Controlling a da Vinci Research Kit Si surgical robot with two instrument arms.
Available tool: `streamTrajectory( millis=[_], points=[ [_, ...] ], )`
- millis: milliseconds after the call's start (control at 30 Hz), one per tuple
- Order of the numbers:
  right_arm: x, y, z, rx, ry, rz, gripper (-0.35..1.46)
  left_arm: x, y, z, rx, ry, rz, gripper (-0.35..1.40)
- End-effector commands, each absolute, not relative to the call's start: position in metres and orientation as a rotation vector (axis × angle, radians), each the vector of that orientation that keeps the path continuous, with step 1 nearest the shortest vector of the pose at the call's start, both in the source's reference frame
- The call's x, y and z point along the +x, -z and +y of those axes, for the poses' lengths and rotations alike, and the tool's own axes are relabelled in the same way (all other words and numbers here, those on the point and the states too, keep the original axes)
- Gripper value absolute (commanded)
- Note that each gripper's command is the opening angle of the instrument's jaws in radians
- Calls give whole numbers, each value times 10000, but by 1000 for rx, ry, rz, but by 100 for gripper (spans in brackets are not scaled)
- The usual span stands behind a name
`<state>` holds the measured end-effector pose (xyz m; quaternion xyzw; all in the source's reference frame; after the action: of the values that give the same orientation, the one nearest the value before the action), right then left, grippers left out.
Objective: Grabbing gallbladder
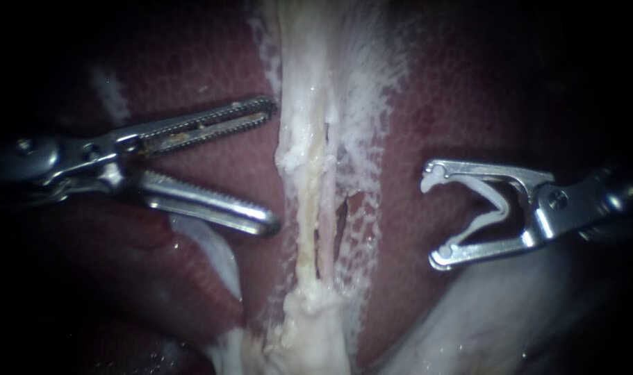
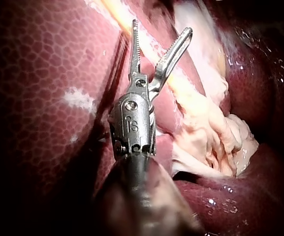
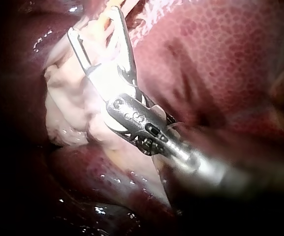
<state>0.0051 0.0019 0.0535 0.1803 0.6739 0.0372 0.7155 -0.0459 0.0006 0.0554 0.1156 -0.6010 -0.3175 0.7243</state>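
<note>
A pale, stringy band of tissue [image 1: 308, 160] runs down the middle of the dark red liver [image 1: 434, 97], with a thin yellowish tube [image 1: 309, 229] in its lower half. My left instrument [image 1: 273, 165] lies left of the band, its toothed jaws open and empty, tips just short of it. My right instrument [image 1: 434, 219] stands right of the band, apart from it, its jaws wide around a white clip [image 1: 495, 203] seated in them. In the left wrist view my left instrument's [image 2: 161, 28] open jaws lie over the yellowish strand. A smooth pale body [image 1: 497, 319] shows lower right.
Lumpy white tissue [image 1: 309, 337] bunches at the band's lower end, also visible beside my left instrument [image 2: 205, 140] and under my right instrument [image 3: 95, 22]. A thin white web [image 1: 361, 208] with a dark slit spreads right of the band. Liver [image 3: 220, 49] surrounds everything.
</note>
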Motion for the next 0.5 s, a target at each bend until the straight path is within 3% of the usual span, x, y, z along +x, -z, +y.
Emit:
streamTrajectory(
  millis=[33,500],
  points=[
    [51,-535,19,399,-82,1492,60,-460,-555,5,257,710,-1321,57],
    [51,-535,18,399,-82,1492,60,-446,-580,15,219,815,-1258,51]
  ],
)
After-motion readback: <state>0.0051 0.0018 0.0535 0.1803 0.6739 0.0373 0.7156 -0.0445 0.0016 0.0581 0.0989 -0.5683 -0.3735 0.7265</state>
